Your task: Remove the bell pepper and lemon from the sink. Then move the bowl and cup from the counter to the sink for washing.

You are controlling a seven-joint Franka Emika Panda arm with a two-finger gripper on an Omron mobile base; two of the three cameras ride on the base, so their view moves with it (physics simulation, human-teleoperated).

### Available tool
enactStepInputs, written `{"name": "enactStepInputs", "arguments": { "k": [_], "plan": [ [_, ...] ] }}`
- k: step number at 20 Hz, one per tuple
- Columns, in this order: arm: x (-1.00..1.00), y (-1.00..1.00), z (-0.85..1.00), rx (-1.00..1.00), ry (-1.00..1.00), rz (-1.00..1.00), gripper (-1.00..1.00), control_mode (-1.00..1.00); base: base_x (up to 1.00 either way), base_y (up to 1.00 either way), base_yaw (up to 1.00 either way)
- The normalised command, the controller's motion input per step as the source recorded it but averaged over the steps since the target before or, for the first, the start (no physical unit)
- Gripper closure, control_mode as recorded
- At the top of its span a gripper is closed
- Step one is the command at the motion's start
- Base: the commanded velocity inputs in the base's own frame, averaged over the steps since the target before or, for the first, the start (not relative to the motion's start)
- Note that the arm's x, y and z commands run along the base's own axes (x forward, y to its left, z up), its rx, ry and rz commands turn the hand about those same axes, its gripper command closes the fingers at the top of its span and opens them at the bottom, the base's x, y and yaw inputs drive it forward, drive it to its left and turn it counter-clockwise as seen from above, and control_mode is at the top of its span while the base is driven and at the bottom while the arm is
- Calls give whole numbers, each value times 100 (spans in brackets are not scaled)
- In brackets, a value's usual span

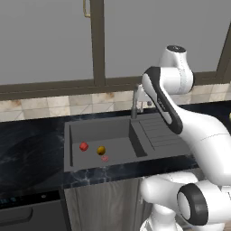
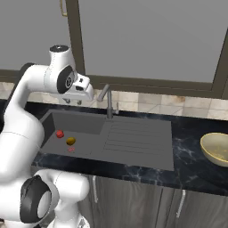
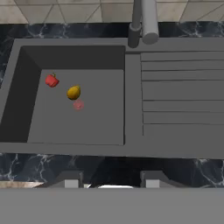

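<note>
Presently the bell pepper point(image 3: 51, 80) lies on the floor of the sink point(image 3: 131, 146) basin, toward its left half, with the lemon point(image 3: 73, 92) just beside it and apart from it; the pepper sits nearer the basin's back wall, the lemon nearer the small reddish drain spot point(image 3: 78, 105), which lies just in front of the lemon. Both fruits rest free, with nothing touching them. The basin occupies the left part of the sink, the ribbed drainboard point(image 3: 181, 94) the right part, and the grey faucet point(image 3: 144, 19) rises from the rear rim between the two. The sink is set into the black veined worktop point(image 2: 187, 164), backed by a band of beige tiles point(image 1: 54, 107). On the worktop well to the right of the drainboard stands the golden bowl point(image 2: 216, 148), partly cut by the edge of the right base view. The gripper point(image 2: 75, 101) hangs high above the middle of the sink's front edge, well clear of the fruits; in the hand view its fingers point(image 3: 70, 179) stand apart with nothing between them
</note>
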Motion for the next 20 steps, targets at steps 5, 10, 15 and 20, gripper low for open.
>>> {"name": "enactStepInputs", "arguments": {
  "k": [5,10,15,20],
  "plan": [
    [-15,2,0,0,-8,0,-100,-100,0,0,0],
    [-31,35,-1,-17,-12,0,-100,-100,0,0,0],
    [-17,52,-7,-22,0,-7,-100,-100,0,0,0],
    [-4,44,-11,-8,1,-10,-100,-100,0,0,0]
  ]
}}
